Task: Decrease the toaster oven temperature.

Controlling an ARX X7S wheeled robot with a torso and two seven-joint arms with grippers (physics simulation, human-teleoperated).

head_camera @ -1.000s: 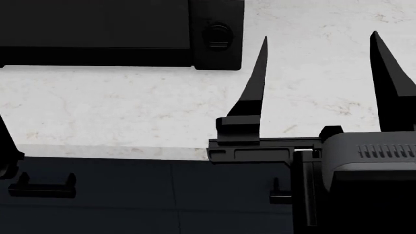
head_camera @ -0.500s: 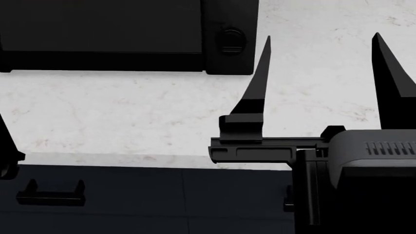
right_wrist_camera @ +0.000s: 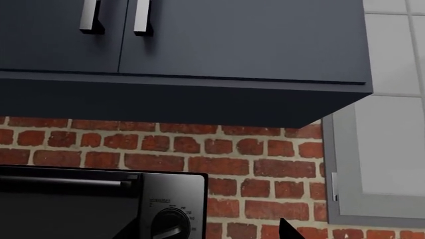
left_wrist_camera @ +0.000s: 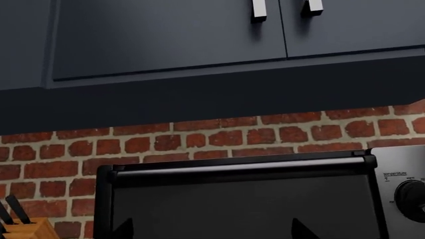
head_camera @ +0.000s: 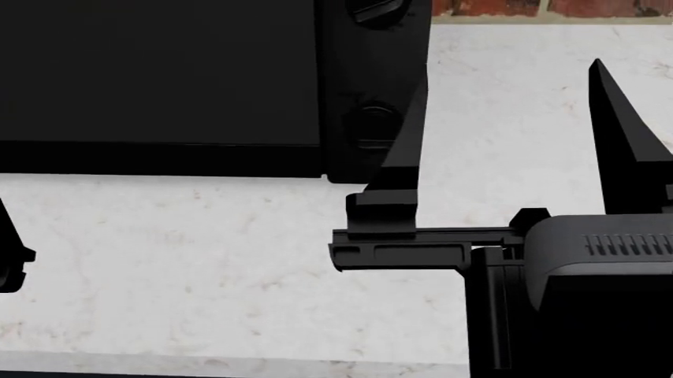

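The toaster oven [head_camera: 158, 79] is a black box at the back of the counter, with its knob panel [head_camera: 373, 71] on its right side. Two knobs show there, an upper one [head_camera: 373, 8] and a lower one [head_camera: 371, 126]. My right gripper [head_camera: 508, 72] is open; its left finger [head_camera: 408, 146] overlaps the panel beside the lower knob in the head view. In the right wrist view the gripper [right_wrist_camera: 207, 230] faces a dial knob [right_wrist_camera: 169, 224]. My left gripper [left_wrist_camera: 211, 231] is open and faces the oven door [left_wrist_camera: 239, 209]; the temperature knob [left_wrist_camera: 411, 196] is off to one side.
The white marble counter [head_camera: 210, 260] runs in front of the oven. A red brick wall [right_wrist_camera: 252, 164] and dark upper cabinets [left_wrist_camera: 166, 35] stand behind and above. A knife block [left_wrist_camera: 27, 229] stands beside the oven. A window frame [right_wrist_camera: 378, 164] is to the right.
The head view has shifted: the oven now sits lower and larger in it, and the counter's front edge has dropped near the bottom. The right gripper's left finger now overlaps the knob panel.
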